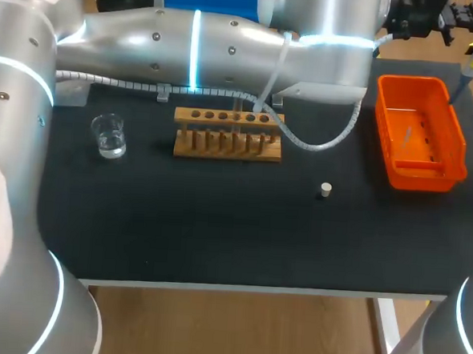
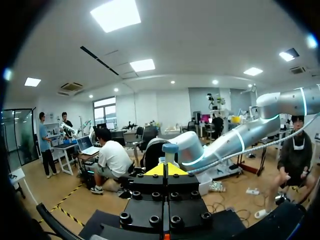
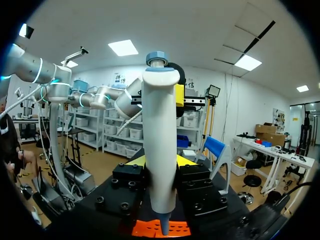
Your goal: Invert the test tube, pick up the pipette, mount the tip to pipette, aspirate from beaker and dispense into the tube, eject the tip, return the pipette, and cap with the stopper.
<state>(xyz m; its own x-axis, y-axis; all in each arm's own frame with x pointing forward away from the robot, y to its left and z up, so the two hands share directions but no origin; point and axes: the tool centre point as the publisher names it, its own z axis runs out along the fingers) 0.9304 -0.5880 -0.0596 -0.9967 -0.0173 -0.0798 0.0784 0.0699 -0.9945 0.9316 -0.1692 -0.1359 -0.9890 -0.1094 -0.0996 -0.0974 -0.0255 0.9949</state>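
Pipette [image 3: 159, 140] upright in right jaws, nozzle pointing down

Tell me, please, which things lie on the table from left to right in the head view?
beaker → wooden tube rack → stopper → orange tray

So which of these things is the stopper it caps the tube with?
Start at the black table: a wooden rack stands mid-table and an orange tray at the right. The stopper sits alone on the bare top between them, nearer the front edge. It is a cream plug, smaller than everything else on the table.
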